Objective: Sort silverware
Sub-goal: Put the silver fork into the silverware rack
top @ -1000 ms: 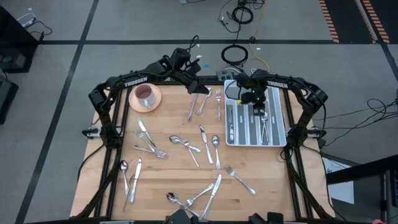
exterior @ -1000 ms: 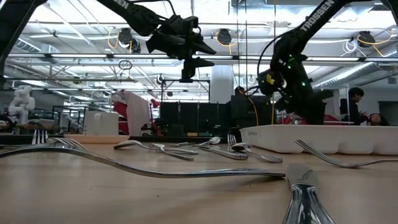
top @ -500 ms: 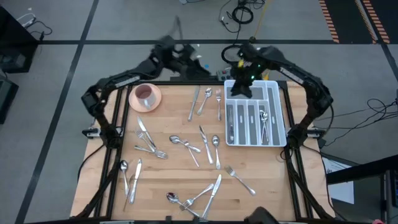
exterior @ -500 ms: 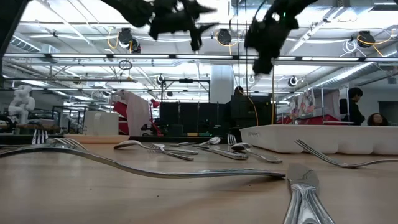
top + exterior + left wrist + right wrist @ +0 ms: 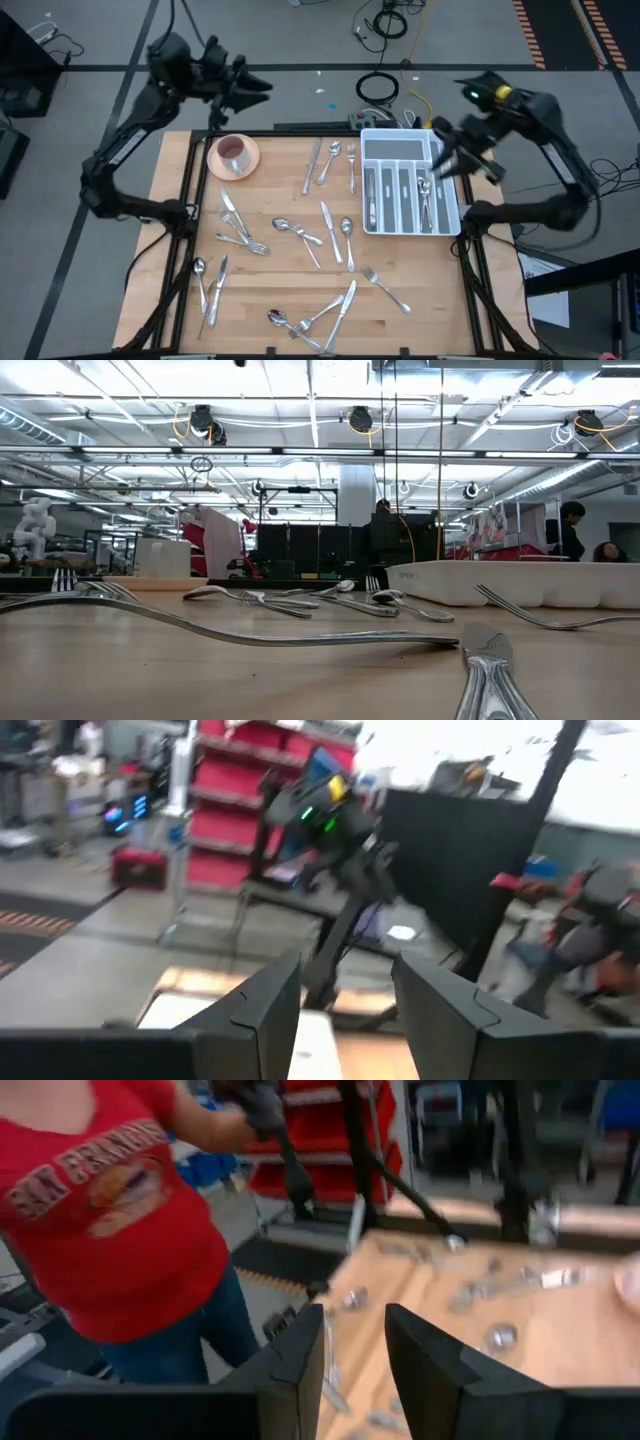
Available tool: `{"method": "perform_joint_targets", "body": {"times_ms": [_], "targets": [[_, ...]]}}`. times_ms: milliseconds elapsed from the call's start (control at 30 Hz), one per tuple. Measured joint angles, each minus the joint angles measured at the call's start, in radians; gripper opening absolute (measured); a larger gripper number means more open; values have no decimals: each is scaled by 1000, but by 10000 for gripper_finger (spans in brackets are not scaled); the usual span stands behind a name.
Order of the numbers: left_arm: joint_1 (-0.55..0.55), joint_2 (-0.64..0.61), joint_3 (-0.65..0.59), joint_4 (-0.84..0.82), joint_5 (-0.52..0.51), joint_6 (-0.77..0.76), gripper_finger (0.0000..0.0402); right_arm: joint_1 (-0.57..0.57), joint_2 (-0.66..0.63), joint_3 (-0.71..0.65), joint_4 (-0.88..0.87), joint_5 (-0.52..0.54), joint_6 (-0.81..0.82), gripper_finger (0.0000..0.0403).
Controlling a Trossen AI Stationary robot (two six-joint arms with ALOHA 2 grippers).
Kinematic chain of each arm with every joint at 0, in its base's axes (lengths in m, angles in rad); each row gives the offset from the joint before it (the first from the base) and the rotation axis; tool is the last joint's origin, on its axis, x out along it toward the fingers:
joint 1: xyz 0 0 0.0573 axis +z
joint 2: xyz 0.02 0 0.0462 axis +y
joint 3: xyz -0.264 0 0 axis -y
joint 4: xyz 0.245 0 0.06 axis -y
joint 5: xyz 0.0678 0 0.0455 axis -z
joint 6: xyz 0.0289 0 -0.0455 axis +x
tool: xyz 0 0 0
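both arms out of low view; wrist views motion-blurred.

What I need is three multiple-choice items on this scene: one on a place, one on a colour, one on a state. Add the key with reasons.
1. Where on the table does the white compartmented tray sit?
A. The left side
B. The right side
C. The centre

2. What colour is the saucer under the cup?
A. Blue
B. Green
C. Pink

3. What does the left gripper hold?
A. A fork
B. Nothing
C. The cup

Key:
1 B, as the high view shows the tray by the table's right edge.
2 C, as the saucer shows pink in the high view.
3 B, as the left wrist view shows its fingers apart with nothing between them.
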State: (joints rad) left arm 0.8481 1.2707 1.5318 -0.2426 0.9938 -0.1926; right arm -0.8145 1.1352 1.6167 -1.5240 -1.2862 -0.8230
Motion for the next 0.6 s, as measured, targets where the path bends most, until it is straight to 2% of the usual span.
{"method": "perform_joint_targets", "body": {"times_ms": [100, 200, 267, 400, 500, 600], "targets": [[-6, -35, -2, -159, -41, 89, 164, -15, -120, -139, 83, -63, 9, 87], [-29, -66, -67, -166, -48, 94, 164, -26, -217, -327, 226, -111, 112, 75], [-48, -95, -151, -106, -51, 66, 164, -29, -261, -462, 366, -154, 228, 67], [-97, -157, -393, 127, -75, -105, 164, -28, -293, -673, 663, -279, 477, 56], [-136, -216, -594, 295, -136, -236, 164, -28, -287, -748, 759, -278, 583, 53], [-162, -274, -756, 317, -195, -325, 164, -28, -271, -758, 797, -283, 643, 52]]}}
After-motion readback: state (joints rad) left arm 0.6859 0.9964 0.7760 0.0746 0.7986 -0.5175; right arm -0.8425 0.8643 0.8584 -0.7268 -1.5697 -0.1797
